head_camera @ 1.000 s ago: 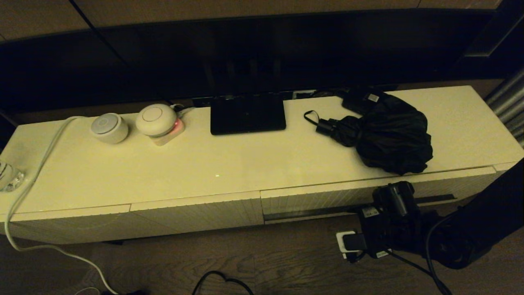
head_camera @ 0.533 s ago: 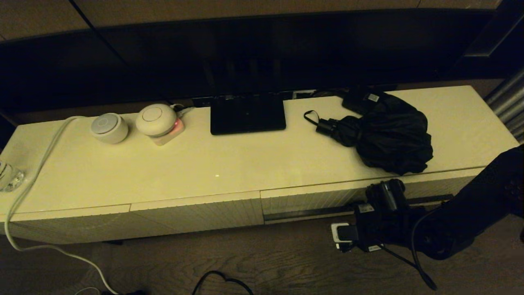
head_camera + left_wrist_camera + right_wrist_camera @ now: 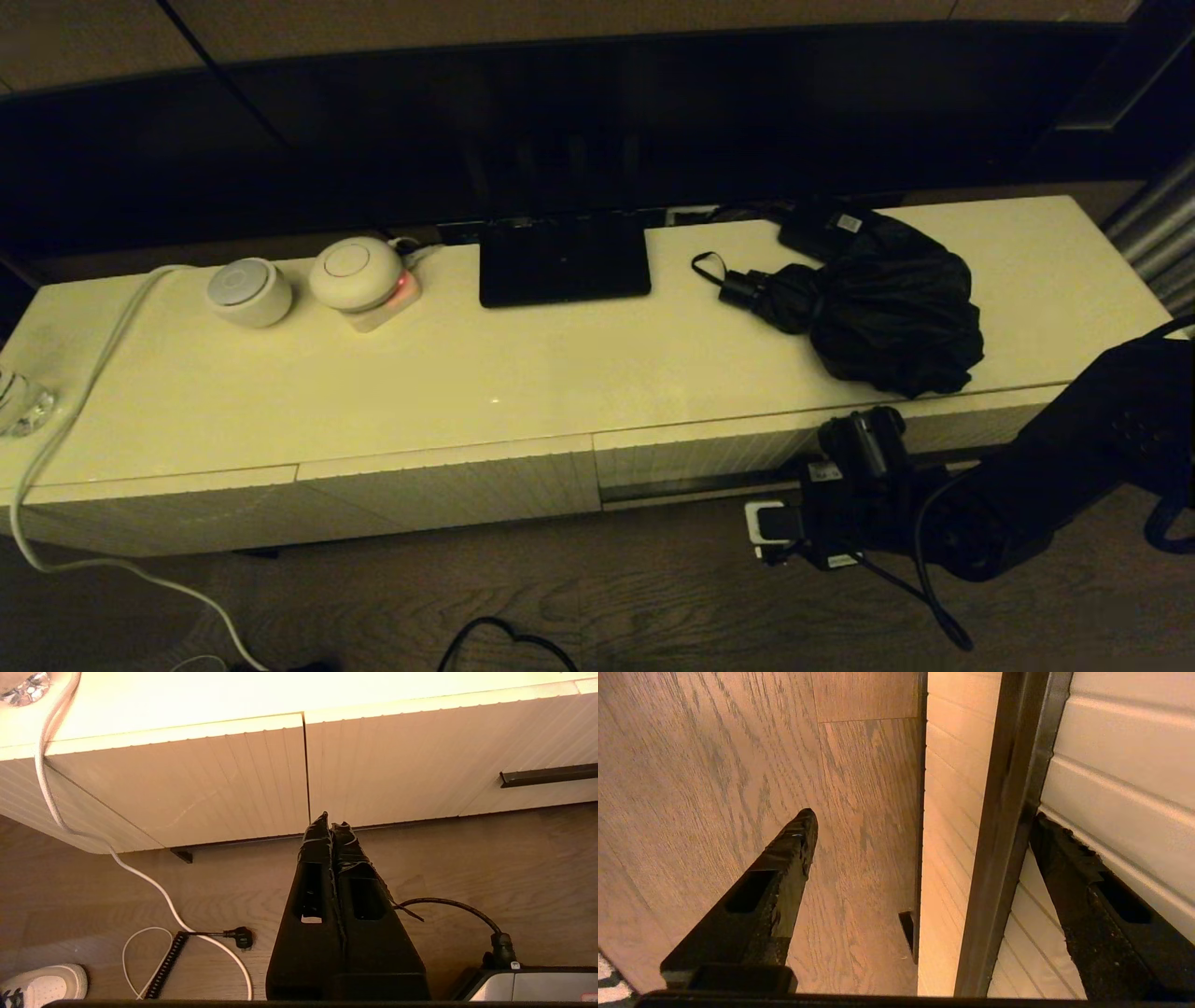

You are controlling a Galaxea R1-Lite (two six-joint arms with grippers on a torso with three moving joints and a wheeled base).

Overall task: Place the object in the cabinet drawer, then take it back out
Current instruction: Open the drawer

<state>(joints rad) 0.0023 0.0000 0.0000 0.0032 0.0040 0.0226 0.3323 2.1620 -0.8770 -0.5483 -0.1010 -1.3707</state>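
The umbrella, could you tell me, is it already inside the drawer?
No, the umbrella lies on the cabinet top, above the shut drawer.

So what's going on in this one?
The right gripper is open at the wide ribbed cream drawer front, its fingers either side of the long dark slot. The drawer looks shut. The black folding umbrella lies untouched on the cream cabinet top. The left gripper is shut, hanging idle above the floor.
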